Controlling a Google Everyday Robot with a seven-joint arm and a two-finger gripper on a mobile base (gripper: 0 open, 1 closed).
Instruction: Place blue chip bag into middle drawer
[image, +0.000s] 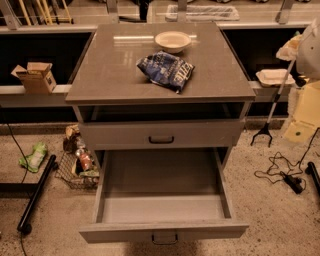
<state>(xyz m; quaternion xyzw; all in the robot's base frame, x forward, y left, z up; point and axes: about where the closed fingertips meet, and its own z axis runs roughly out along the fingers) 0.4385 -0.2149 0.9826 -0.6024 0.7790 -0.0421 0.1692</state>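
One diagonal bag (166, 70); jaws perhaps rightmost

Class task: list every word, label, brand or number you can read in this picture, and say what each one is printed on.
blue chip bag: white lettering, too blurred to read.
cardboard box: no text can be made out.
green-white packet: too small to read.
Nothing else bears print. The gripper is not in view.

Grey cabinet top (107, 75) bears cream bowl (173, 41) and blue chip bag (166, 69); gripper unseen.
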